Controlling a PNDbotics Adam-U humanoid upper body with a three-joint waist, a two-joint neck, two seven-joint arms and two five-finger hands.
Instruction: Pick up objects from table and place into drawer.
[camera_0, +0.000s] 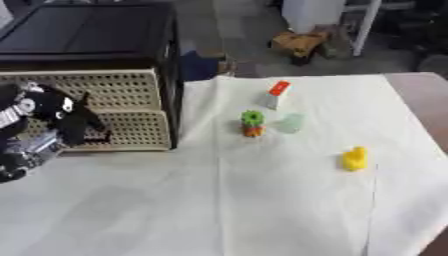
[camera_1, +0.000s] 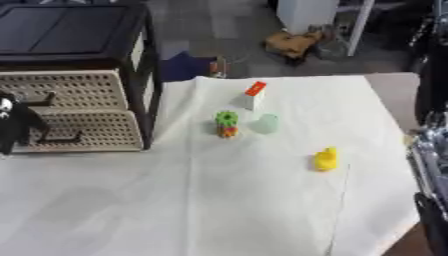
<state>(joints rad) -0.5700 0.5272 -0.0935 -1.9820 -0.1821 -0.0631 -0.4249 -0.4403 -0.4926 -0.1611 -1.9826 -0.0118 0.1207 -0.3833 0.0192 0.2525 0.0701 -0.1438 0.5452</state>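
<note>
While curled at the lower drawer (camera_0: 114, 131) front, left hand (camera_0: 61, 117): partly open by its handle (camera_0: 94, 135). Toys on desk (camera_0: 219, 210) well to its right: green-topped piece (camera_0: 253, 123), yellow duck (camera_0: 354, 159). Right hand: at the right edge of view.

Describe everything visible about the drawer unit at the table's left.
The black-framed drawer unit stands on the white-covered table at its far left. It has a dark flat top and two beige perforated drawer fronts, plastic by the look, stacked one above the other. The lower front carries a dark handle. The robot's left hand, black, is at the drawer fronts with its fingers by that handle; whether it grips is unclear. No toy touches the unit.
</note>
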